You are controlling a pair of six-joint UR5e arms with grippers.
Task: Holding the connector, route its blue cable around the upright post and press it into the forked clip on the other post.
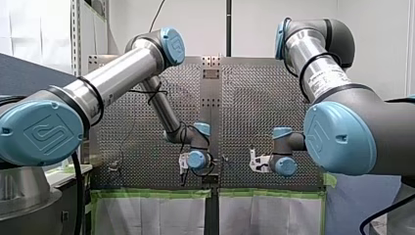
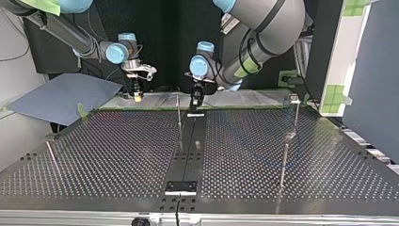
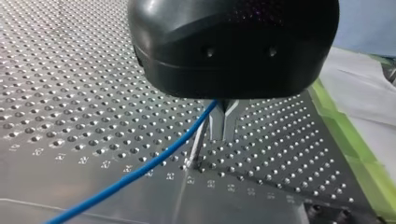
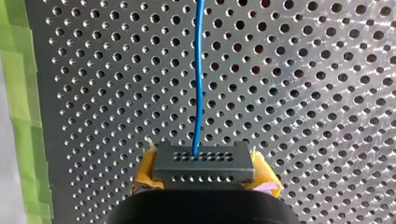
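The right arm's claw [image 4: 204, 175] is clamping a dark grey rectangular connector [image 4: 201, 161] dotted with rows of small holes. Its yellow pads [image 4: 145, 173] are pressing against the connector's two short ends, so the claw is open only as wide as the connector. A thin blue cable [image 4: 199, 84] is rising from the connector's top face. It is running straight ahead of the claw, above the silver perforated metal counter [image 4: 303, 93]. A strip of green tape [image 4: 14, 93] is edging the counter off to one side of the claw.

The left arm's claw [image 3: 223, 135] is black, and it is hanging low over the same counter. Its two slim metal fingers [image 3: 215, 123] are meeting at their tips. The blue cable is passing by the base of these fingers, then slanting away beside the claw and down toward the counter. Whether the fingers are pinching the cable cannot be told. A thin upright metal post [image 3: 198, 147] is standing just beside the fingertips, on the cable's side. The cable is crossing right by the post, though contact between them cannot be told.
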